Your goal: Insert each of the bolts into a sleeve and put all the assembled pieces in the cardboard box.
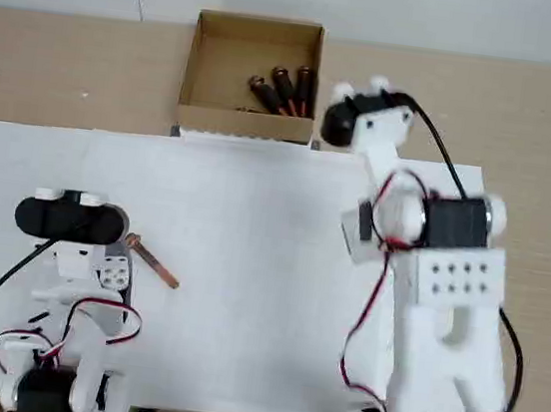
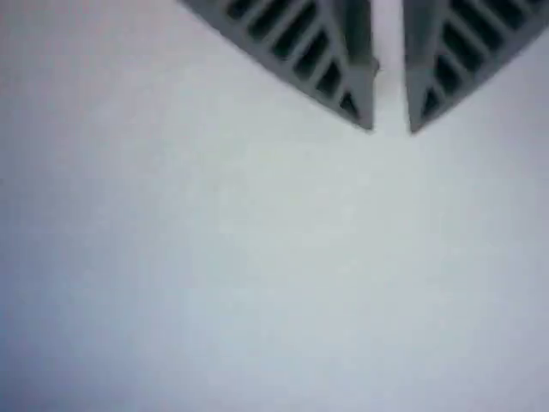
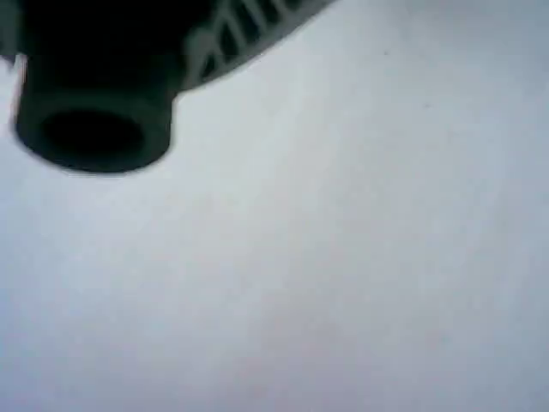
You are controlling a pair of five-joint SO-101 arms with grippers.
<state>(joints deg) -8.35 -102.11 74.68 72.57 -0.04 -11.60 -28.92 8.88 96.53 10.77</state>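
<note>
A copper bolt (image 1: pixel 153 261) lies loose on the white paper, just right of my left arm (image 1: pixel 77 262). My left gripper (image 2: pixel 390 120) hangs close over bare paper, its grey ribbed fingers (image 2: pixel 330 69) drawn together to a narrow slit with nothing between them. My right gripper (image 1: pixel 360 222) hovers over the paper's right part, shut on a black sleeve (image 3: pixel 90 129) whose hollow end faces the wrist camera. The cardboard box (image 1: pixel 204 67) stands at the back centre. Three assembled pieces (image 1: pixel 282 90) lie in it.
A white paper sheet (image 1: pixel 248 263) covers most of the wooden table (image 1: pixel 52 58). The right arm's wrist (image 1: pixel 367 117) leans beside the box's right wall. Red and black cables hang from both arms.
</note>
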